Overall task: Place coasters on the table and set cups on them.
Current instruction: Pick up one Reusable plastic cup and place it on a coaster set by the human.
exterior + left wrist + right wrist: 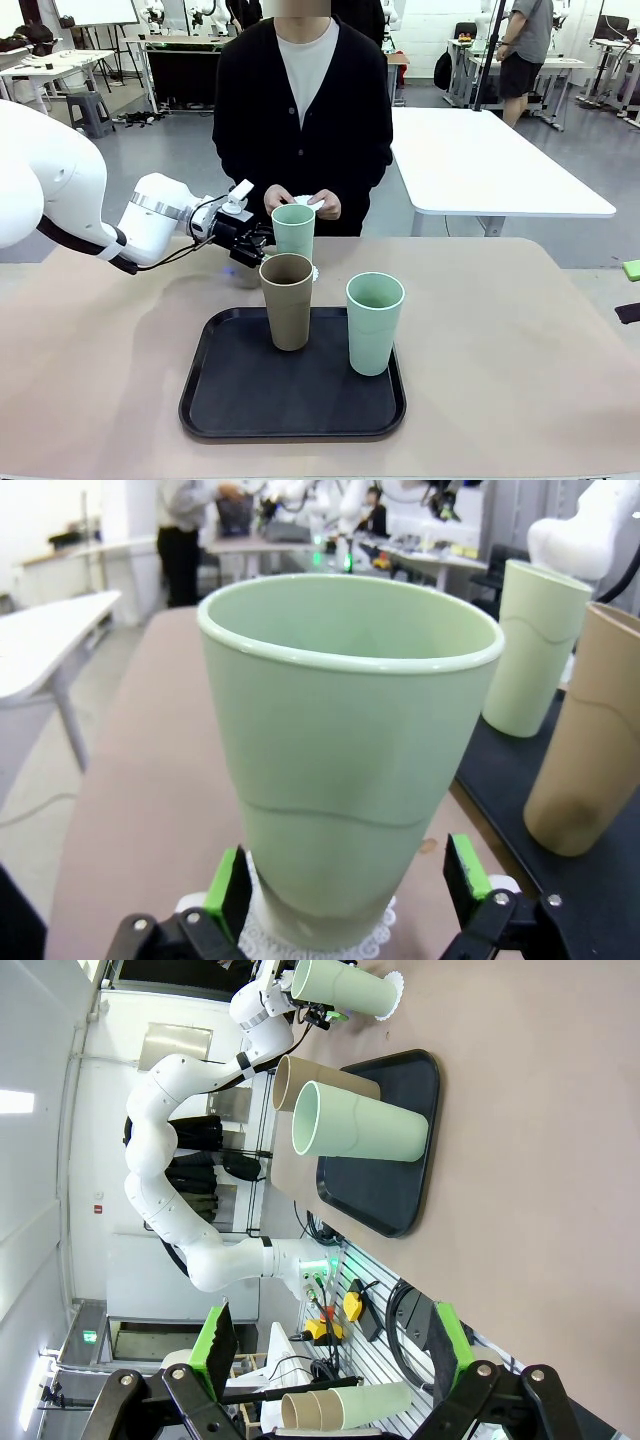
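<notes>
Left pincer (347,875): jaws wide apart, green pads on either side of the mint-green cup's (293,230) base, not gripping.
Right pincer (332,1335): wide apart, nothing held.
Mint-green cup: upright on a doily coaster (265,942) on the table (500,350), beyond the tray's 12 o'clock edge.
Black tray (230,400): brown cup (288,305) at 12 o'clock, second mint cup (373,325) at 3 o'clock, both empty.
</notes>
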